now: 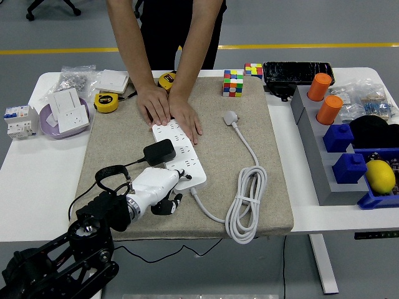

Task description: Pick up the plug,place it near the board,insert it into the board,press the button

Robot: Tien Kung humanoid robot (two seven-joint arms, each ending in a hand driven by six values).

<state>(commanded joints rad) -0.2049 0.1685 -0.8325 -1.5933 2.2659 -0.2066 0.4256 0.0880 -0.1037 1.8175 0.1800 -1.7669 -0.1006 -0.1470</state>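
A white power strip [182, 148] lies on the beige mat [274, 187]. A black plug [159, 151] sits on its left side, and its black cord trails towards my arm. My left hand [163, 192], white with black fingertips, rests at the strip's near end. Its fingers are curled and hold nothing, and one fingertip touches the strip's near corner [187, 177]. A person at the far side presses both hands [169, 112] flat on the strip's far end. The strip's own white plug [231, 117] and coiled cable [246, 205] lie to the right.
Two Rubik's cubes [233, 83] stand at the mat's far edge. A yellow tape measure [106, 102] and a purple bowl of sockets [65, 115] lie on the left. On the right are a grey rack with orange cylinders [321, 87], blue blocks [338, 137] and a lemon [380, 175].
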